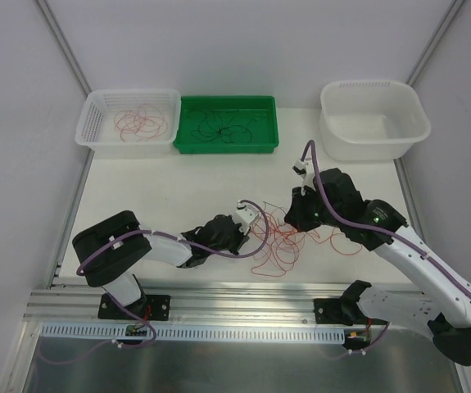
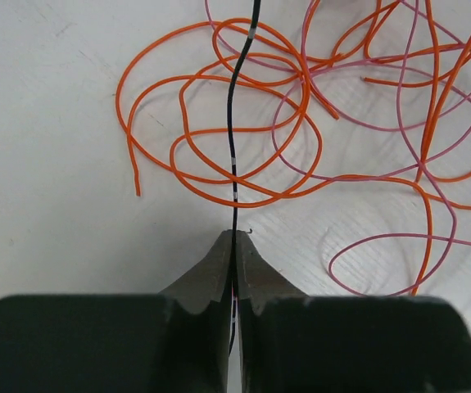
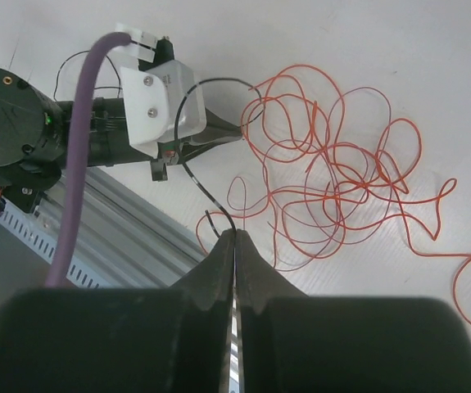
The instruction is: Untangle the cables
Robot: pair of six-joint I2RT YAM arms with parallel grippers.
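Top camera sitting high behind arm bases, looking down, far off. Left wrist camera peering close past left gripper (image 2: pixel 233 239); right wrist camera peering past right gripper (image 3: pixel 235 236). All three sharing cables (image 1: pixel 278 246) lying ahead of both grippers.
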